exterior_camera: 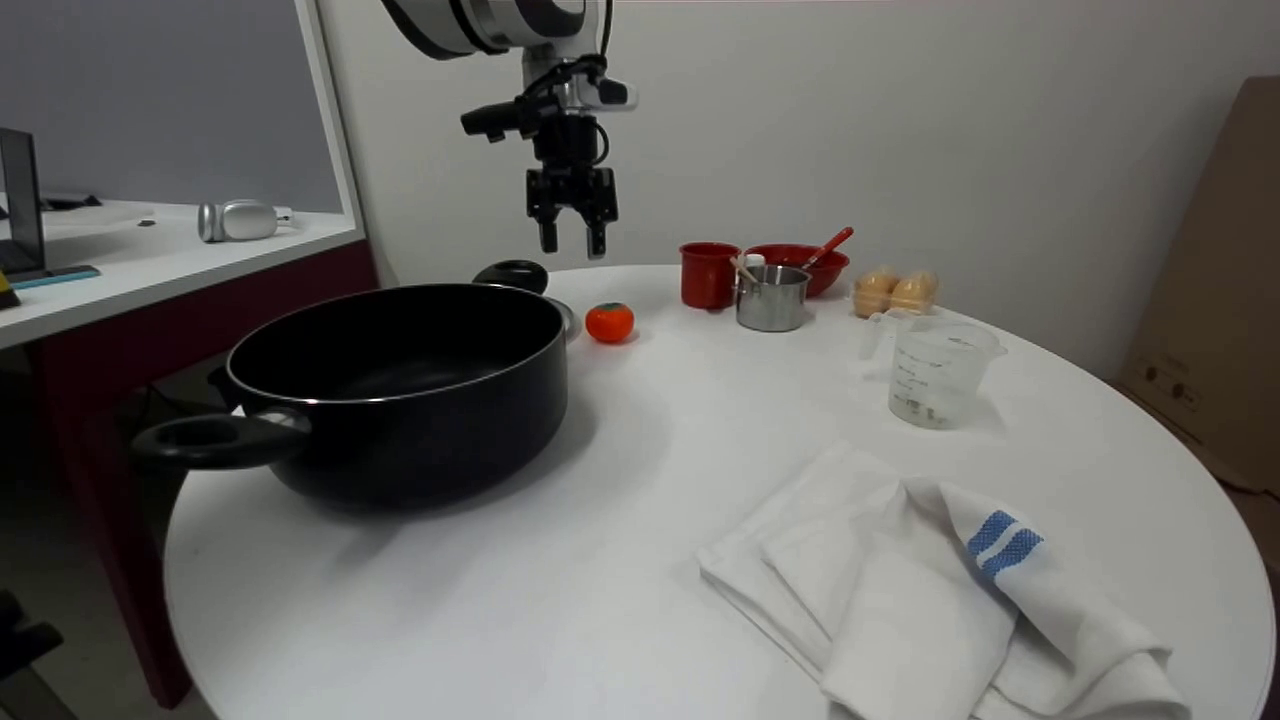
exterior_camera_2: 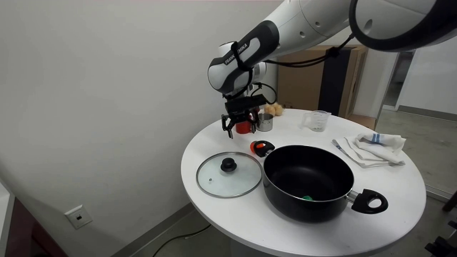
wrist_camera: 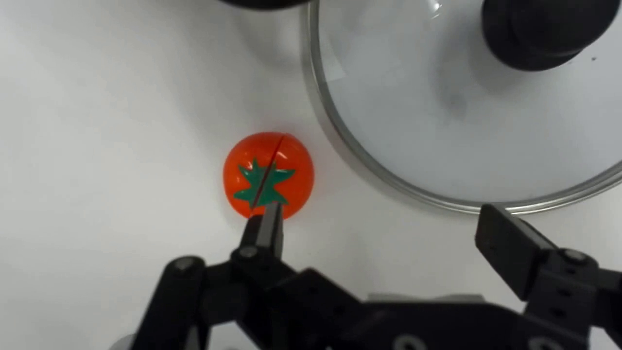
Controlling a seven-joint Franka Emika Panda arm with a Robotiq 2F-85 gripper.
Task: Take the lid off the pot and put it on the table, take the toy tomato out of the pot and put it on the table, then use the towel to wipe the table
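My gripper point(exterior_camera: 573, 249) hangs above the far part of the white table point(exterior_camera: 600, 610), its jaws wide apart with nothing between them. Below it, the red toy tomato point(wrist_camera: 268, 150) with a green star top rests on the table near the left finger point(wrist_camera: 272, 233) in the wrist view. Beside it lies the glass lid point(exterior_camera_2: 242, 180), knob up. The lid is mostly hidden behind the black pot point(exterior_camera: 430, 450) in an exterior view. The pot stands uncovered, a small green thing point(exterior_camera_2: 307, 197) showing inside. Crumpled at the table's side is the white towel point(exterior_camera: 920, 620) with blue stripes.
Behind the tomato stand a red cup point(exterior_camera: 707, 275), a steel cup point(exterior_camera: 772, 305), a red bowl point(exterior_camera: 780, 255) and eggs point(exterior_camera: 895, 292). A clear measuring cup point(exterior_camera: 940, 375) sits between them and the towel. The pot's handles point(exterior_camera_2: 369, 201) stick out sideways. A wall rises close behind.
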